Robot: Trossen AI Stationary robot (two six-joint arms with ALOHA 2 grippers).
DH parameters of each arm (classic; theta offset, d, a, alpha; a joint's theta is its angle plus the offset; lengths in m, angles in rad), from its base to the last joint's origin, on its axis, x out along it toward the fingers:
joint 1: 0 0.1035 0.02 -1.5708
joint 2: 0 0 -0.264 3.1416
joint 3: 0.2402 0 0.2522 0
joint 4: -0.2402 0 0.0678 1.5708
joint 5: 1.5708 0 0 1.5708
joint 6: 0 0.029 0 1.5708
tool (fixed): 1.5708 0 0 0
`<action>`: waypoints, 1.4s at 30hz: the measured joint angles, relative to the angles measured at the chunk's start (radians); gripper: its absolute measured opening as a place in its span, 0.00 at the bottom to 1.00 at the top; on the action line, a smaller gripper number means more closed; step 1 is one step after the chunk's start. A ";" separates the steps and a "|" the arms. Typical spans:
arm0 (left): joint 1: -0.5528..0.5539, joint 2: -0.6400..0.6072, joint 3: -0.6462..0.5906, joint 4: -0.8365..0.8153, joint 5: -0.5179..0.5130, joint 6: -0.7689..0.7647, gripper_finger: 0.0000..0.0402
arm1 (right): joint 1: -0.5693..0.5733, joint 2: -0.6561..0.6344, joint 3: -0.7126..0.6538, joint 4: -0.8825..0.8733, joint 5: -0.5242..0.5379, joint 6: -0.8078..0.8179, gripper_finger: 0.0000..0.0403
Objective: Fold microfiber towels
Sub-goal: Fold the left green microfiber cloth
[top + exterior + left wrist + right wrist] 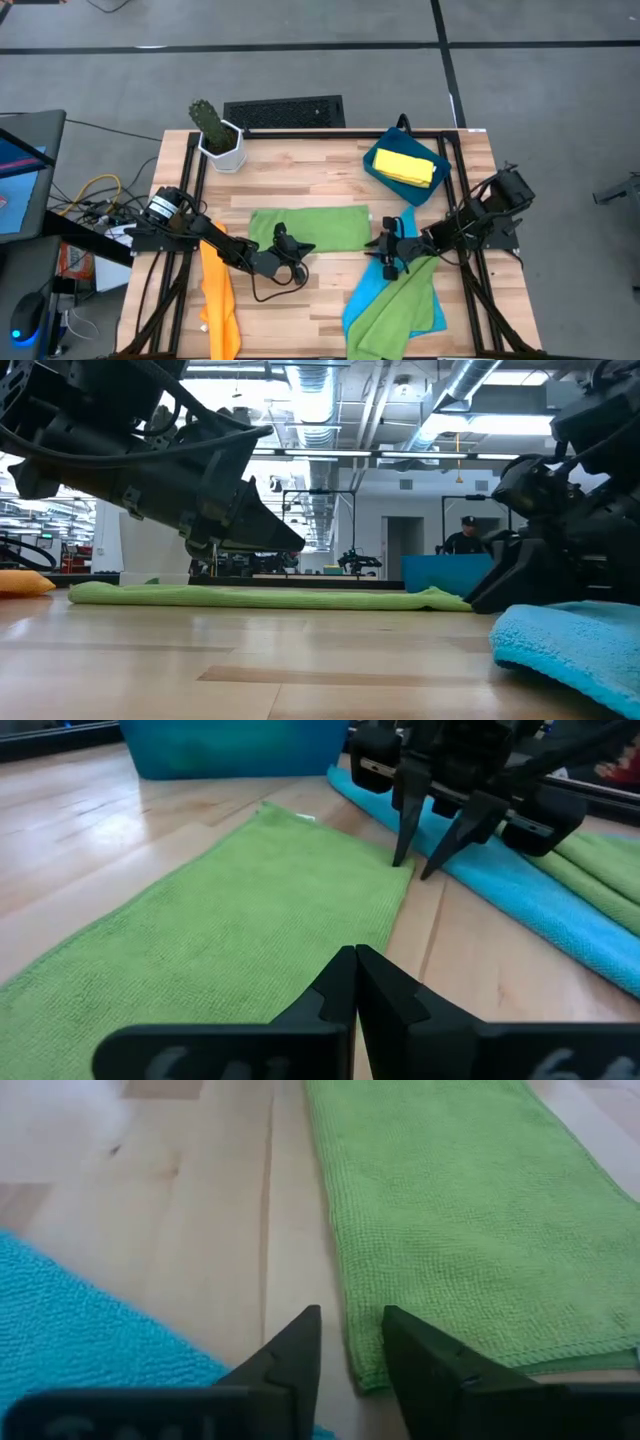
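Towels lie spread over the wooden table [310, 185], and from the left the first is the orange towel [218, 300], draped along the near left edge. Above it reaches the left arm, whose left gripper [284, 243] hovers above a folded green towel [325, 226] in the middle of the table, its two fingers pressed together with nothing between them. That green towel lies flat as a long strip, running left to right. At its right end the right gripper [387, 252] points down at the towel's near right corner, fingers a little apart with a narrow gap and holding nothing; in the right wrist view the tips [300, 1342] straddle the cloth's edge, one over bare wood, the other over the towel. To the right and nearer lies the blue towel [368, 295] with a second green towel [400, 305] crumpled over it, reaching the near edge. Far right, a blue tray [376, 168] holds the folded yellow towel [410, 166]. A potted cactus [212, 128] stands at the far left corner.
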State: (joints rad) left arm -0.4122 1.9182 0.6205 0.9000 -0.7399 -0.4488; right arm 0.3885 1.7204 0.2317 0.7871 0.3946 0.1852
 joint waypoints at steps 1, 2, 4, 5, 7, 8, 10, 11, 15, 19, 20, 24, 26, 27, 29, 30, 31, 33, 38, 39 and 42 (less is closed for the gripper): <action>0.000 0.000 0.000 0.001 0.000 0.000 0.00 | 0.000 -0.005 0.000 -0.005 0.000 -0.001 0.28; 0.000 0.000 0.000 0.000 0.000 0.000 0.00 | -0.002 -0.007 0.000 -0.006 0.000 -0.001 0.26; 0.000 0.000 0.000 0.001 0.000 -0.001 0.00 | -0.002 -0.014 -0.001 -0.013 0.006 -0.006 0.23; 0.000 0.000 0.000 0.001 0.000 -0.001 0.00 | 0.000 -0.021 -0.002 -0.020 0.011 -0.007 0.21; 0.000 0.000 0.000 0.001 0.000 -0.008 0.00 | 0.002 -0.031 -0.003 -0.029 0.023 -0.011 0.17; 0.000 0.000 0.000 0.001 0.001 -0.010 0.00 | 0.002 -0.039 -0.002 -0.036 0.025 -0.018 0.15; 0.000 0.000 0.000 0.001 0.003 -0.014 0.00 | 0.001 -0.055 0.002 -0.048 0.031 -0.039 0.11; 0.000 0.000 0.000 0.001 0.003 -0.015 0.00 | 0.000 -0.060 0.006 -0.055 0.034 -0.054 0.08; 0.000 0.000 0.000 -0.007 0.002 -0.017 0.00 | 0.000 -0.080 0.034 -0.080 0.033 -0.106 0.02; 0.000 0.000 0.000 -0.013 0.002 -0.024 0.00 | -0.008 -0.083 0.069 -0.099 0.030 -0.116 0.07; 0.000 0.000 0.000 -0.015 0.002 -0.025 0.00 | -0.012 -0.082 0.079 -0.099 0.030 -0.125 0.08; 0.000 0.013 0.003 -0.011 0.000 -0.027 0.00 | -0.017 -0.082 0.125 -0.114 0.029 -0.192 0.08; 0.000 0.035 0.008 -0.013 0.000 -0.030 0.00 | -0.020 -0.083 0.150 -0.115 0.027 -0.236 0.06; 0.000 0.053 0.018 -0.010 0.007 -0.035 0.00 | -0.023 -0.083 0.165 -0.120 0.025 -0.257 0.05; 0.000 0.085 0.030 -0.010 0.012 -0.044 0.00 | -0.031 -0.083 0.197 -0.138 0.008 -0.296 0.04; 0.000 0.100 0.038 -0.011 0.018 -0.045 0.00 | -0.037 -0.083 0.213 -0.149 -0.003 -0.312 0.04; 0.000 0.115 0.046 -0.011 0.019 -0.045 0.00 | -0.041 -0.083 0.229 -0.156 -0.008 -0.323 0.04; 0.000 0.130 0.059 -0.013 0.021 -0.045 0.00 | -0.052 -0.083 0.259 -0.164 -0.019 -0.346 0.06; 0.000 0.137 0.077 -0.031 0.028 -0.033 0.00 | -0.086 -0.077 0.315 -0.169 -0.098 -0.392 0.07; 0.000 0.137 0.078 -0.032 0.029 -0.029 0.00 | -0.091 -0.077 0.323 -0.166 -0.110 -0.396 0.06; 0.000 0.137 0.079 -0.038 0.028 -0.027 0.00 | -0.106 -0.077 0.335 -0.168 -0.139 -0.404 0.05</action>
State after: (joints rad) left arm -0.4126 2.0556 0.6996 0.8617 -0.7121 -0.4755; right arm 0.2827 1.6436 0.5667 0.6188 0.2560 -0.2188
